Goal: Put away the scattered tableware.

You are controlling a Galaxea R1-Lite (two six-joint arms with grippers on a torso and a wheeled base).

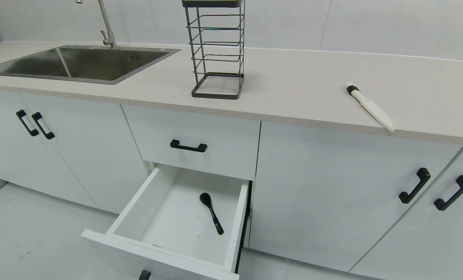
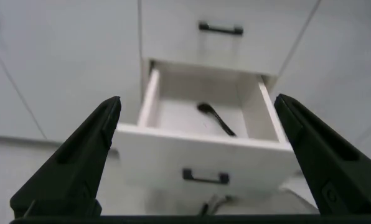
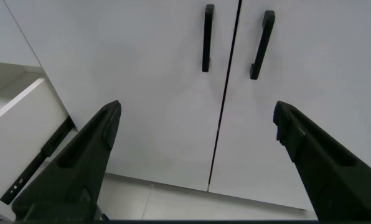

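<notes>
white knife (image 1: 369, 106) lies near the counter's (image 1: 293, 85) front edge, well apart from the open drawer (image 1: 130, 217) holding a black spoon (image 1: 211, 212). my left gripper (image 2: 197, 99) and right gripper (image 3: 197, 106) both gape, empty. i judge the knife light, stiff and slick, best pinched across its middle.

The spoon (image 1: 212, 213) is black, the drawer (image 1: 130, 212) plain white. The knife (image 1: 370, 107) is white with a black band. The tabletop (image 1: 293, 89) is pale beige, the wire rack (image 1: 217, 50) black, the sink (image 1: 29, 64) steel-grey. The left pincer (image 2: 198, 102) and right pincer (image 3: 197, 107) are black.
</notes>
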